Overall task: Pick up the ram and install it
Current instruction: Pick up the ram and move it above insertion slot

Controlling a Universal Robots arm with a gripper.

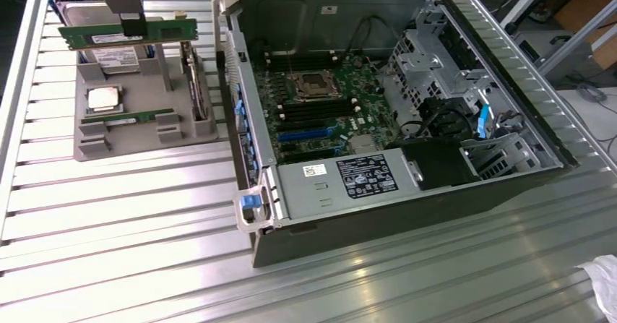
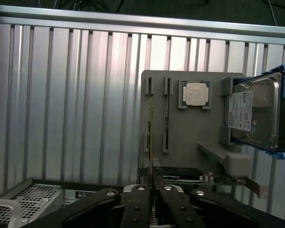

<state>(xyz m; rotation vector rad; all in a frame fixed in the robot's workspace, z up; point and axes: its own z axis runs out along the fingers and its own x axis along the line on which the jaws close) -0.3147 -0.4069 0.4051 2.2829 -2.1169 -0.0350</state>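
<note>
My gripper [image 1: 132,28] is shut on the ram [image 1: 164,32], a long green board stick with a white sticker. It hangs level in the air above the grey parts tray [image 1: 126,139], at the exterior view's upper left. In the wrist view the ram [image 2: 151,142] shows edge-on as a thin strip running up from between the closed fingers of the gripper [image 2: 152,184]. A second stick alike [image 1: 126,115] lies in its slot on the tray. The open computer case [image 1: 501,157] stands to the exterior view's right, and its motherboard memory slots [image 1: 318,108] are bare and dark.
The tray also carries a square silver CPU [image 1: 103,99] [image 2: 196,93] and a hard drive [image 1: 111,54] [image 2: 254,114] in a blue bracket. A power supply [image 1: 357,178] and drive cages [image 1: 424,56] fill the case's other parts. The ribbed metal table [image 1: 126,236] lies below.
</note>
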